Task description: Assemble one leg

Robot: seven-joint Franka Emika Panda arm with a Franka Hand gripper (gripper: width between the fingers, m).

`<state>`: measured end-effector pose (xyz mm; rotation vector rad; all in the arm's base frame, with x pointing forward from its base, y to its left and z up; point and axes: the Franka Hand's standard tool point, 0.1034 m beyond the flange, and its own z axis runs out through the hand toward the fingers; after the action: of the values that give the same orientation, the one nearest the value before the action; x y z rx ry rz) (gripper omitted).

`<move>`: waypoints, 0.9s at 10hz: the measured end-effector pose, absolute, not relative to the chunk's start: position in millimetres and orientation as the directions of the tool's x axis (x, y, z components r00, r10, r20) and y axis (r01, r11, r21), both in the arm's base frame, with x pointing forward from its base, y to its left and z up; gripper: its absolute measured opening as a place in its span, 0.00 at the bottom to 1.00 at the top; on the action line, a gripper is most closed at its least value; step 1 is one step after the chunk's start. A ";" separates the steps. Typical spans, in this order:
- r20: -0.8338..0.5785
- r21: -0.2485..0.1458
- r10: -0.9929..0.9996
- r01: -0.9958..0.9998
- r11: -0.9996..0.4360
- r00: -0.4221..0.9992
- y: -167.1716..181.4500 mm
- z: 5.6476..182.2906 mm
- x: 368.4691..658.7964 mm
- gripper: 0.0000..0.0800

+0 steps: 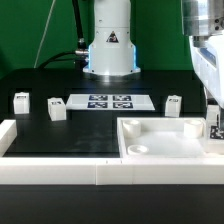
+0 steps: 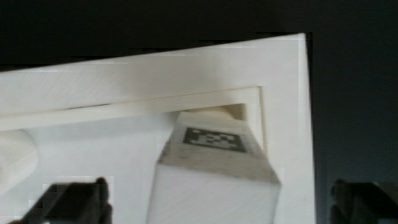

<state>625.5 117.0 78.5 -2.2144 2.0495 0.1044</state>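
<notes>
A white leg with a black-and-white tag on its face stands in a corner of the big white tray-like part. My gripper straddles this leg. Both dark fingers stand apart from its sides, so the jaws are open. In the exterior view the gripper reaches down to the tray-like part's corner at the exterior view's right, where the leg's tag barely shows. Three more legs stand on the black table: two at the left and one right of centre.
The marker board lies flat at the middle back, in front of the robot base. A low white wall runs along the table's front and left edges. The tray-like part has round sockets in its corners.
</notes>
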 end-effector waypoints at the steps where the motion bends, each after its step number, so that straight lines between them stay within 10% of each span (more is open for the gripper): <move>1: -0.129 -0.054 -0.973 -0.981 -0.188 0.194 117.3 78.4 625.0 0.81; 9: -0.038 -0.086 -0.495 -0.496 -0.864 0.868 117.1 78.0 625.2 0.81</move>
<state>625.2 117.1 78.0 -2.9457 0.7836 0.0223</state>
